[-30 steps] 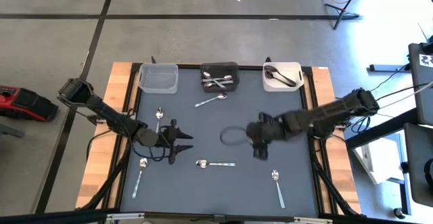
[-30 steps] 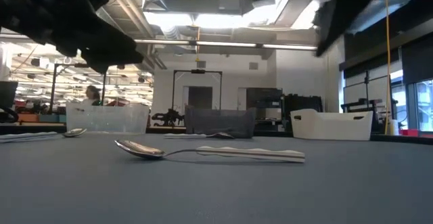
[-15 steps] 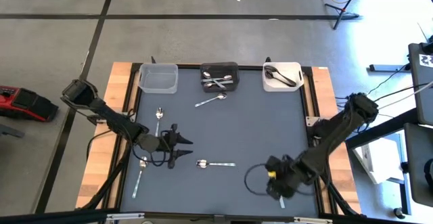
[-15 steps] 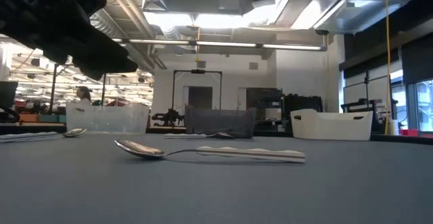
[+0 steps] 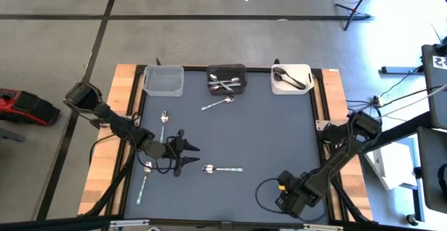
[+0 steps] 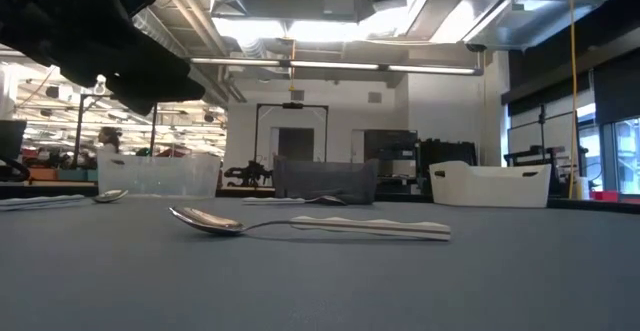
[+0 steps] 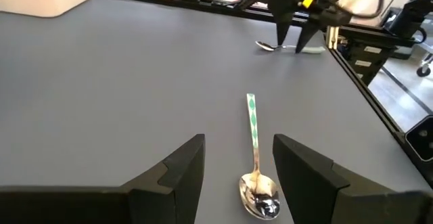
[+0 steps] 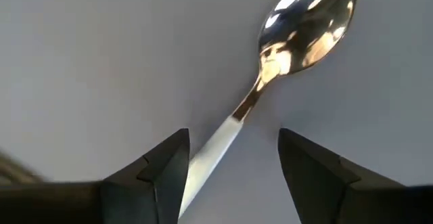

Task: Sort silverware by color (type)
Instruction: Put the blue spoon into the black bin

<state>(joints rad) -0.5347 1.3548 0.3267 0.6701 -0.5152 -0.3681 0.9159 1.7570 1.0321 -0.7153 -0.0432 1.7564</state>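
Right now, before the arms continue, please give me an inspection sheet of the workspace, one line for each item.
Surface: dark grey mat on a wooden table.
Job's things: loose silver spoons at and; silver spoons in the black bin; dark spoons in the white bin; clear bin looks empty.
Clutter: nothing seen.
Grippers: left gripper open over the green-patterned spoon; right gripper open, straddling a golden-tinted spoon at the near right edge.
Cables: black loops near both wrists, one at.
Surroundings: open workshop, a person far behind.
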